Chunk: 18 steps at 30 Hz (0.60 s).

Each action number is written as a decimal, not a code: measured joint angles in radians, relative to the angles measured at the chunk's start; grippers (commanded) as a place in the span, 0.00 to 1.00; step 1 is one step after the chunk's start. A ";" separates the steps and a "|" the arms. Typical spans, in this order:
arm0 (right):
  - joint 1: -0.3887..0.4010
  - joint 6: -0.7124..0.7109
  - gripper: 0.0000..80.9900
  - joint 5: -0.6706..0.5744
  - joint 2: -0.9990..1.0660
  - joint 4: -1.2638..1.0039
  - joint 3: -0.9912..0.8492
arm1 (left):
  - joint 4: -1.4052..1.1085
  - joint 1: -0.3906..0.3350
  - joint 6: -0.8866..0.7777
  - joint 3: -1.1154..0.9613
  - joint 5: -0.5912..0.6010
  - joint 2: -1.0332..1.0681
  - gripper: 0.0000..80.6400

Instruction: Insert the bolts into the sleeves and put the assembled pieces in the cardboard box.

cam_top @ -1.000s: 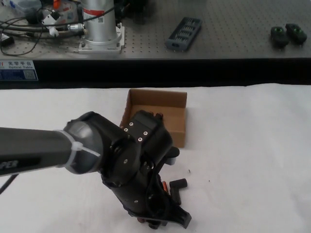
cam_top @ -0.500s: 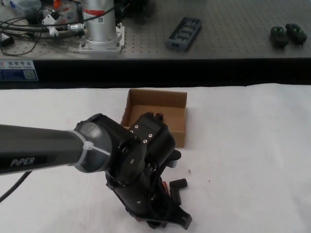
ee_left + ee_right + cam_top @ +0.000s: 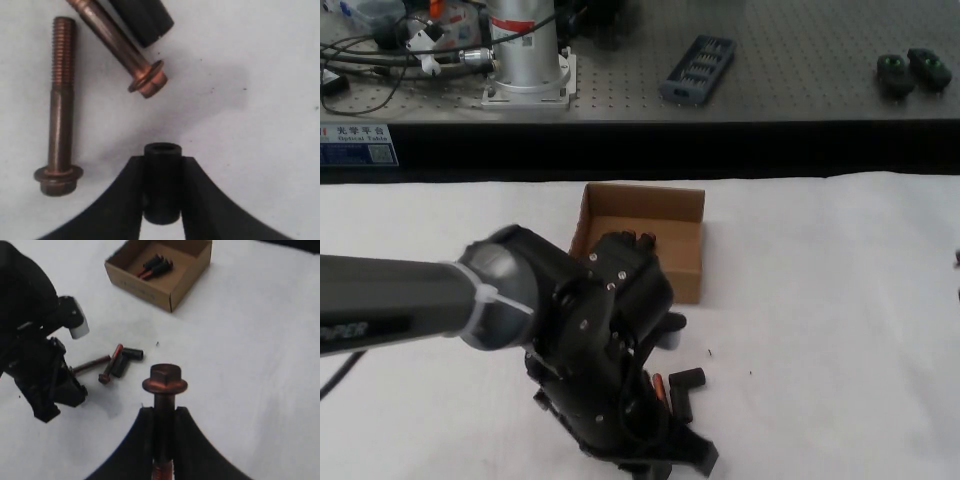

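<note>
Compared with a second ago, the high view shows the left arm (image 3: 570, 320) with its wrist lower and swung back a little toward the left, closer to the near edge of the white cloth (image 3: 820, 300); the cardboard box (image 3: 685, 205) and the loose pieces beside the arm lie exactly where they were.

This looks like the end of a pick rather than a placement; each arm now has one half of a pair, so the next step is probably to bring them together and slide the bolt in.

The left gripper (image 3: 163, 172) has its jaws closed narrowly on a black sleeve (image 3: 162, 150), whose open end pokes out past the fingertips; whether the sleeve touches the cloth cannot be told. Just beyond it lie two loose bolts (image 3: 60, 105), copper-coloured and apart from each other, and a second sleeve (image 3: 142, 17) close to one of them.

The right gripper (image 3: 164, 415) hovers well apart from the left arm, jaws clamped on the shank of a bolt (image 3: 164, 382), flanged head outward.

The box sits at the middle of the cloth's far edge; a few assembled pieces (image 3: 155, 265) already rest inside.
</note>
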 measured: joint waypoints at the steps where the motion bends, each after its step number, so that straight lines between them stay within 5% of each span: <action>1: 0.000 0.006 0.05 -0.007 0.000 -0.034 0.004 | -0.024 0.000 0.001 -0.001 0.000 -0.023 0.05; 9: 0.000 0.134 0.05 -0.087 -0.051 -0.400 0.171 | -0.333 0.002 -0.003 0.001 0.061 -0.202 0.05; 18: 0.000 0.334 0.05 -0.238 -0.093 -0.962 0.389 | -0.554 0.002 0.001 0.028 0.323 -0.302 0.05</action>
